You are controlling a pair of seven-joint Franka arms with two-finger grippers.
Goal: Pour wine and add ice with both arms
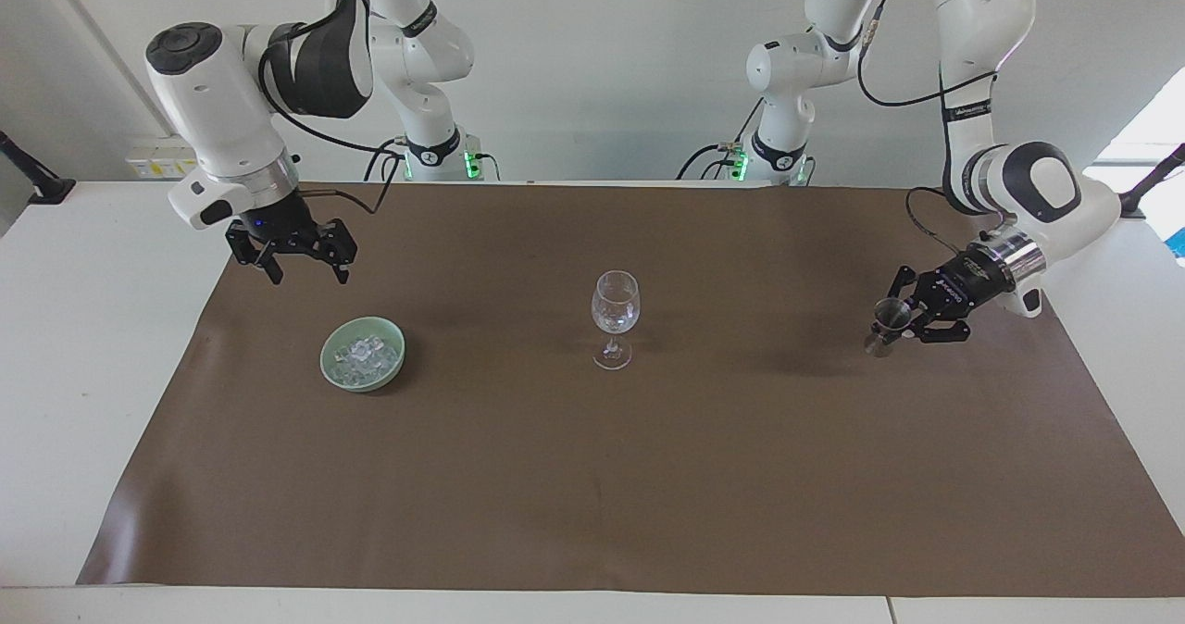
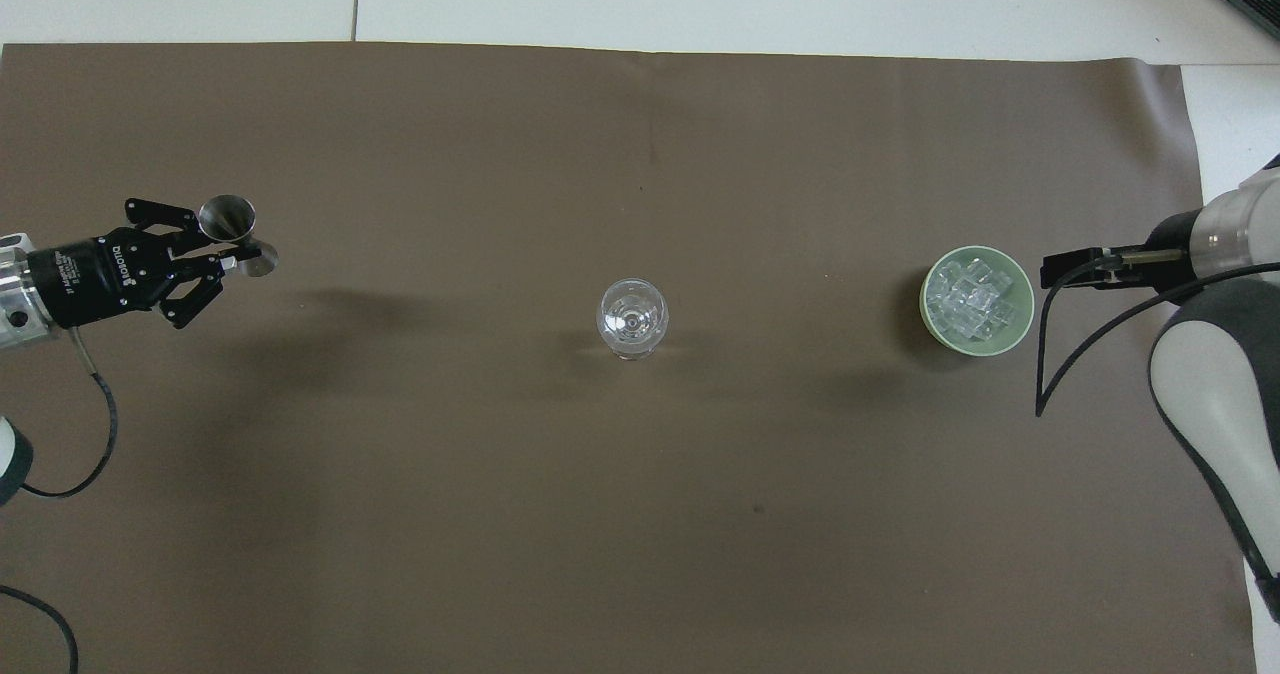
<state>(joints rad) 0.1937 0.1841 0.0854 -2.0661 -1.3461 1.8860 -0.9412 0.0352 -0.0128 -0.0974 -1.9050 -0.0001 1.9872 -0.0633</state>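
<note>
A: Start at the bottom of the facing view. What's there?

B: Bare brown mat [image 1: 592,494] over the white counter [image 1: 83,365]. In the middle band, the green bowl [image 1: 363,354] sits at center-left with the ice [image 1: 365,354] heaped in it, the wine glass [image 1: 615,317] stands upright at center, and the left hand [image 1: 900,324] is at the right edge of the mat.

A: What is the left hand doing?

B: It is clamped on a metal jigger [image 1: 885,326], gripping its narrow waist. The jigger is roughly upright, held up off the mat, well apart from the glass. Its foot isn't touching the mat.

A: And higher in the frame?

B: The right hand [image 1: 298,263] hangs at the upper left, above the mat just up-frame of the bowl, fingers spread wide and holding nothing.

A: So which step is this?

B: I'd say the pour is over and the jigger is being moved away from the glass; whether the glass holds any liquid I can't make out. Adding ice looks not yet begun.

A: The next move?

B: Probably keeping hold of the jigger with the left hand. Then the right hand needs to drop into the bowl and close on one small, slippery cube.
</note>
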